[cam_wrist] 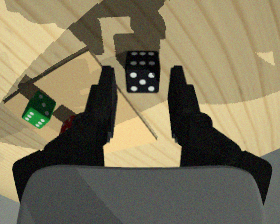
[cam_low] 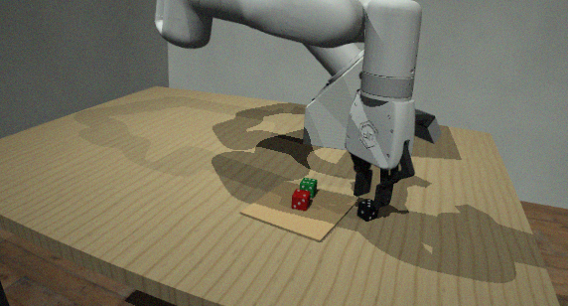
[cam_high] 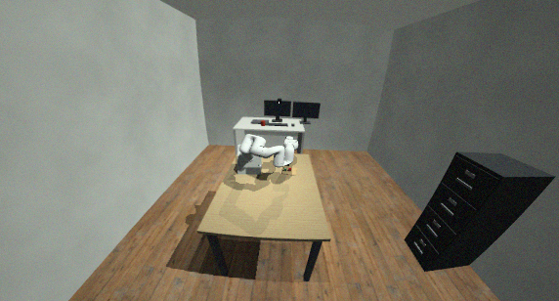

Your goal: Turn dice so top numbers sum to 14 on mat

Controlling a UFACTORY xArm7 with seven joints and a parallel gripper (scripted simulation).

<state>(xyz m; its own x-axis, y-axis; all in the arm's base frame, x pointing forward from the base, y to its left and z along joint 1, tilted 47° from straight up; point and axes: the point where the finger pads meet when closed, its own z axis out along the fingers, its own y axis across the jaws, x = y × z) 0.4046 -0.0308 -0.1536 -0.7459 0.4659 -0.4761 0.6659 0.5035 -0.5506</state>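
From my remote station, I hold the white arm [cam_high: 264,149] [cam_low: 298,16] over the wooden table [cam_high: 274,216] [cam_low: 124,185] [cam_wrist: 231,60], its gripper [cam_low: 372,197] [cam_wrist: 142,81] pointed down with jaws apart and nothing gripped between them. The black die [cam_low: 367,210] [cam_wrist: 142,71] sits on the tabletop off the mat [cam_high: 288,173] [cam_low: 308,227] [cam_wrist: 136,137], just beside its edge; my wrist view shows it in line with the gap, its six and five faces visible. I cannot tell whether either finger touches it. The red die [cam_high: 289,169] [cam_low: 300,200] [cam_wrist: 68,124] and green die [cam_high: 284,170] [cam_low: 309,187] [cam_wrist: 39,109] rest on the mat, close together, the red one partly hidden by a finger in my wrist view. Behind the table, two dark monitors [cam_high: 277,107] [cam_high: 306,110] stand on a white desk [cam_high: 244,125], and a black filing cabinet [cam_high: 489,201] stands well apart to one side
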